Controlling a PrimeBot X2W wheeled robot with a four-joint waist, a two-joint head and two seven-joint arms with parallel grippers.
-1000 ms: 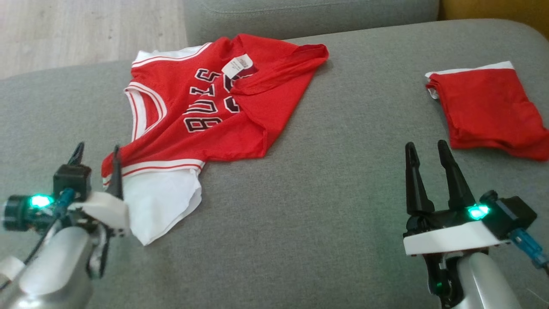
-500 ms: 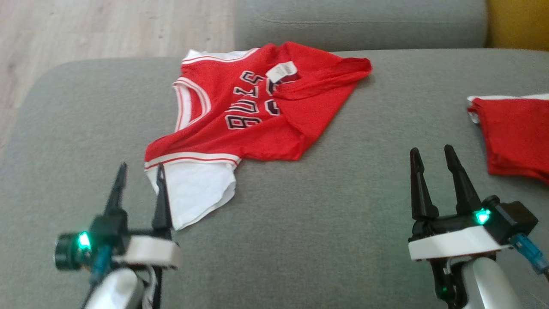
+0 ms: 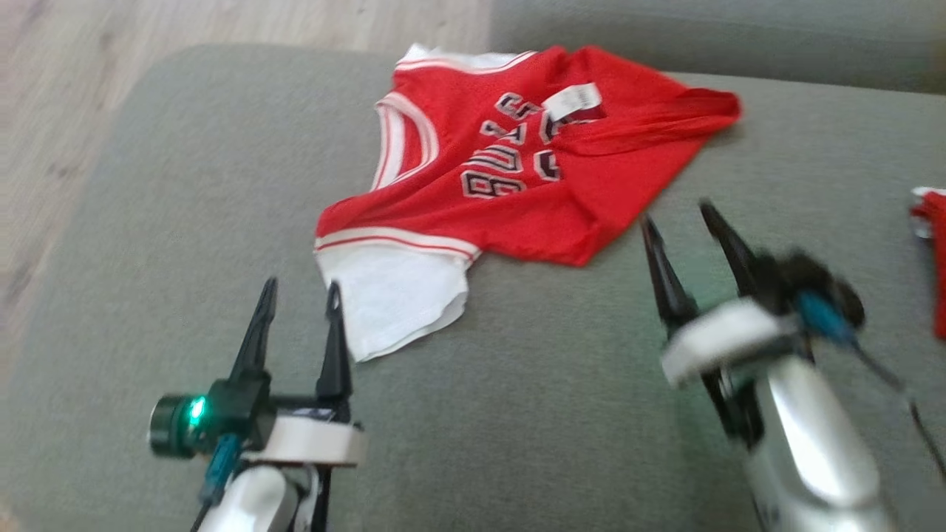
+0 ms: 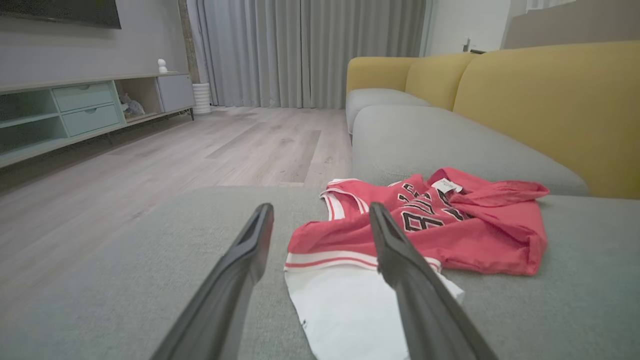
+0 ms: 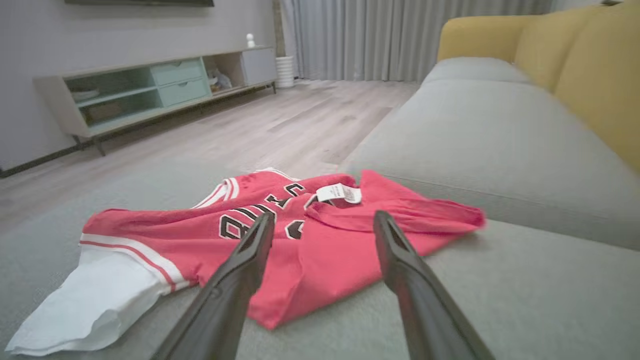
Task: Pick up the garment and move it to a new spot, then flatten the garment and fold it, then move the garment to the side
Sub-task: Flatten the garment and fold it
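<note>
A crumpled red jersey (image 3: 532, 170) with dark lettering, white trim and a white panel (image 3: 395, 295) lies on the grey sofa seat (image 3: 517, 414). Its white label (image 3: 573, 102) faces up. My left gripper (image 3: 299, 292) stands open just left of the white panel's near corner, empty. In the left wrist view the jersey (image 4: 465, 225) lies ahead between and right of the fingers. My right gripper (image 3: 678, 216) is open and blurred, its tips near the jersey's near right corner. The right wrist view has the jersey (image 5: 310, 240) just beyond the open fingers.
A second red folded garment (image 3: 933, 266) lies at the right edge of the seat. The seat's left edge drops to a wooden floor (image 3: 66, 96). Yellow backrest cushions (image 4: 550, 100) rise behind the seat. A low cabinet (image 5: 145, 90) stands along the far wall.
The head camera has swung left, shifting the whole scene right. My right gripper has moved forward toward the jersey's near corner. My left gripper has come nearer the white panel.
</note>
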